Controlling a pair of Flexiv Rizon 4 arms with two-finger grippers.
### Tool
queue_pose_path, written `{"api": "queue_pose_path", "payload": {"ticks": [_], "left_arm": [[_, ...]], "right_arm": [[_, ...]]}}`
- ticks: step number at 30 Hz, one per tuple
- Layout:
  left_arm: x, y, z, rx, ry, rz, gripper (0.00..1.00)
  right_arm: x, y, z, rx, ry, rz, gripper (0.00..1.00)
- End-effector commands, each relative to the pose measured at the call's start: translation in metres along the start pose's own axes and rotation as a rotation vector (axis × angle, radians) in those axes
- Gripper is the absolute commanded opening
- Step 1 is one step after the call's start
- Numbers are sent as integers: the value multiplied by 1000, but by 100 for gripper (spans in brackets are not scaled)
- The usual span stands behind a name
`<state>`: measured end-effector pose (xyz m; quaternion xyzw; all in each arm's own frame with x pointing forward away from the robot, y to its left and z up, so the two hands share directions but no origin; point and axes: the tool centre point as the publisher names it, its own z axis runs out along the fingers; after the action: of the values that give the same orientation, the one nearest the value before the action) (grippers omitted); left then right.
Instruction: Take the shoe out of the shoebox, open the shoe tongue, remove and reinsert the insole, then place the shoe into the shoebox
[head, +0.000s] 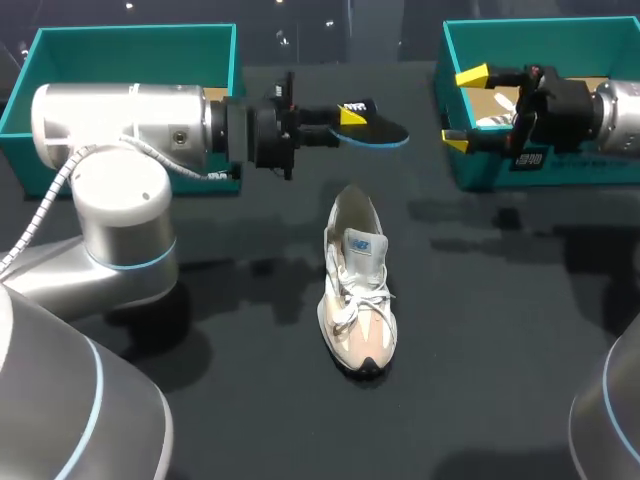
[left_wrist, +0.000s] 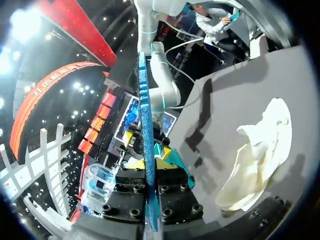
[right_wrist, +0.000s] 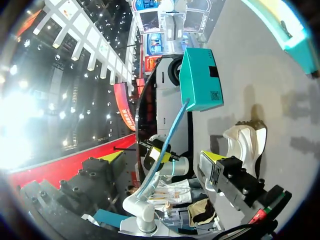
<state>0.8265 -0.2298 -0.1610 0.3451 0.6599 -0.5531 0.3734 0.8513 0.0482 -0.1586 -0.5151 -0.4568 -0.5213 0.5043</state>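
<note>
Now L fingers (head: 350, 116) clamp insole (head: 385, 133); R fingers (head: 472, 75) wide open, empty.

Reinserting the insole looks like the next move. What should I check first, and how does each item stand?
1. Grip: left gripper shut on insole: ok.
2. Pose: shoe upright, opening facing up: ok.
3. Alignment: insole over the opening: not ok, it is held beyond the heel.
4. Bracing: right gripper steadying the shoe: not ok, it is open over the right shoebox.
5. Tongue pulled fully back: cannot tell.

Silver arms (head: 110, 125), blue joint rings (head: 130, 265), braided cable (head: 45, 205), black yellow-tipped left gripper (head: 345, 126)
</note>
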Motion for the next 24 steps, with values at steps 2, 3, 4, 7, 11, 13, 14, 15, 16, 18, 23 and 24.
{"api": "queue_pose_path", "payload": {"ticks": [2,3,4,7,11,13,14,15,16,18,23,24], "left_arm": [[0,0,-1,-26,1,-566,0],[0,0,-1,-26,1,-566,0],[0,0,-1,-26,1,-566,0],[0,0,-1,-26,1,-566,0],[0,0,-1,-26,1,-566,0],[0,0,-1,-26,1,-566,0],[0,0,-1,-26,1,-566,0],[-1,1,0,-26,5,-582,0],[-2,0,0,-24,0,-599,0],[-3,-2,1,-4,-10,-655,0],[-5,-9,-2,33,-23,-754,0],[-5,-10,-2,36,-27,-768,0]], "right_arm": [[1,-2,0,-3,-4,1,100],[1,-2,0,-3,-4,1,100],[1,-2,0,-3,-4,1,100],[1,-2,0,-3,-4,1,100],[1,-2,0,-3,-4,1,100],[1,-2,0,-3,-4,1,100],[1,-2,0,-3,-4,1,100],[1,-2,0,-3,-4,1,100],[1,-2,0,-3,-4,1,100],[1,-2,0,-3,-4,1,100],[1,-2,0,-3,-4,1,100],[1,-2,0,-3,-4,1,100]]}}
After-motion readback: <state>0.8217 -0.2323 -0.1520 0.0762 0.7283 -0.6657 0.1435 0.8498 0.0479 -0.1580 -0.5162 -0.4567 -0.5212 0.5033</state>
